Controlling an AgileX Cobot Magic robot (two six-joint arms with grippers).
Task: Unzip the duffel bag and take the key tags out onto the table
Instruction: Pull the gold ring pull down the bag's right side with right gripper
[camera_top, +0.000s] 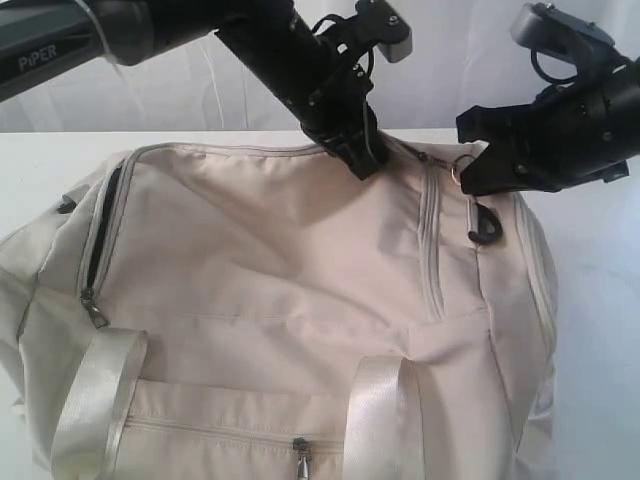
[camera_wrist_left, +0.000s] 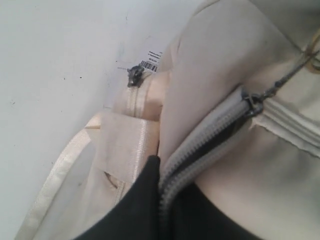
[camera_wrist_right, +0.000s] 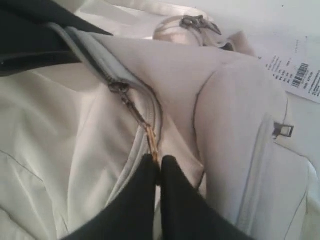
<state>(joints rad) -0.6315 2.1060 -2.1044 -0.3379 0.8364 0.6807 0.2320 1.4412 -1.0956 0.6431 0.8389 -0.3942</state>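
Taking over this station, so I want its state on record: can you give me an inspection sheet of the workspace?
Surface: white table, mostly covered by the bag.
Job's things: bag standing up, top zip parted beside the left gripper; key tags not seen.
Clutter: barcode label beside the bag.
Grippers: left shut on the bag at that zip; right gripper shut on the zip pull.
Cables: black loops at the wrists, off the bag.
Surroundings: white backdrop; nothing else seen.
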